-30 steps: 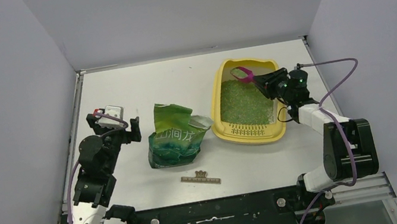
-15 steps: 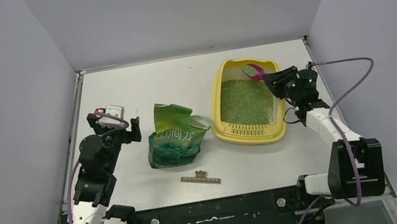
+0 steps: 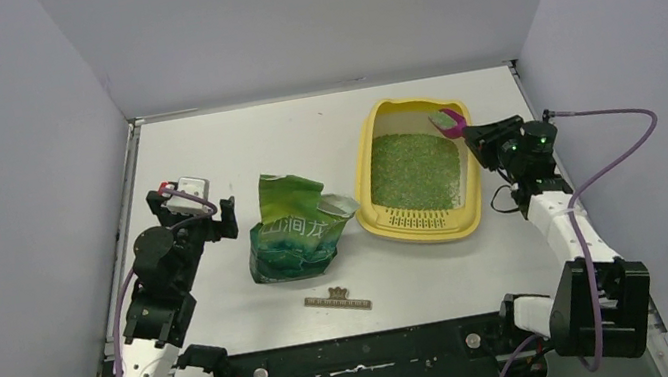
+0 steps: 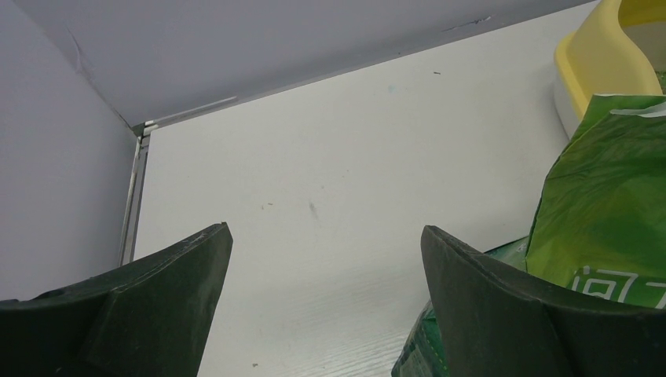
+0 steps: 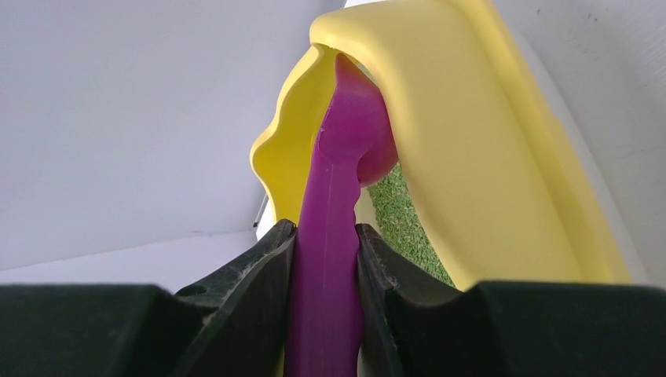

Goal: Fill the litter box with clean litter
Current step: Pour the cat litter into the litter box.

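White table, pale grey walls

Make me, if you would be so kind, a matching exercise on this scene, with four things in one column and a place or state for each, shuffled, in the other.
Column one:
1. magenta scoop
2. green bag
3. left pincer
4. litter box

Column two:
A. open, holding nothing
B. holds a bed of light-green litter
C. clamped in the right pincer, head at the far right corner of the litter box
D. stands just left of the litter box

Pairs: 1-C, 2-D, 3-A, 4-B.
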`<action>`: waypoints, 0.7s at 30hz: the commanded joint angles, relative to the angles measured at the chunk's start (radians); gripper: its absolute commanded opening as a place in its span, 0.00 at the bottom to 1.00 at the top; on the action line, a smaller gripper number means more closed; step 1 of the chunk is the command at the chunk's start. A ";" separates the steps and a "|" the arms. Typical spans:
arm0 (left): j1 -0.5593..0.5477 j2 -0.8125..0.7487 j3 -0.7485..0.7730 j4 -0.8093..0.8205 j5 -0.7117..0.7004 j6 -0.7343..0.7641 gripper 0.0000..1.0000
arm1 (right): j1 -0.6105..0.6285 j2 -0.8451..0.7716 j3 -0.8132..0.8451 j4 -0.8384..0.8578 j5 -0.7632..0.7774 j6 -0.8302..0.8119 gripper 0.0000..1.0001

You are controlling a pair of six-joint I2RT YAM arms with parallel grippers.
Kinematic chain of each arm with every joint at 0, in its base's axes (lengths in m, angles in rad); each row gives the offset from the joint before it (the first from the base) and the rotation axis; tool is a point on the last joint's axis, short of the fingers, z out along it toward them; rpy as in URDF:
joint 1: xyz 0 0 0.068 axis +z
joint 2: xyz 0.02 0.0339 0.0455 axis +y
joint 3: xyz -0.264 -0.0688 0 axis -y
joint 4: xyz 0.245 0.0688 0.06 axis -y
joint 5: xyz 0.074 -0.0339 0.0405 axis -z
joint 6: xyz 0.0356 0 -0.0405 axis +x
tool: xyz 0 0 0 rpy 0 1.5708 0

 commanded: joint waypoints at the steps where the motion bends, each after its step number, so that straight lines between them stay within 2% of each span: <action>1: 0.005 -0.005 0.035 0.044 0.004 0.007 0.89 | -0.006 -0.054 0.017 0.013 -0.011 -0.026 0.00; 11: 0.006 0.004 0.035 0.047 0.007 0.007 0.89 | 0.012 -0.012 0.062 -0.006 -0.052 -0.044 0.00; 15: 0.005 0.005 0.035 0.046 0.007 0.007 0.89 | 0.045 0.015 0.118 -0.092 -0.019 -0.098 0.00; 21: 0.005 0.000 0.033 0.044 0.002 0.007 0.89 | 0.035 -0.025 0.078 -0.102 -0.027 -0.106 0.00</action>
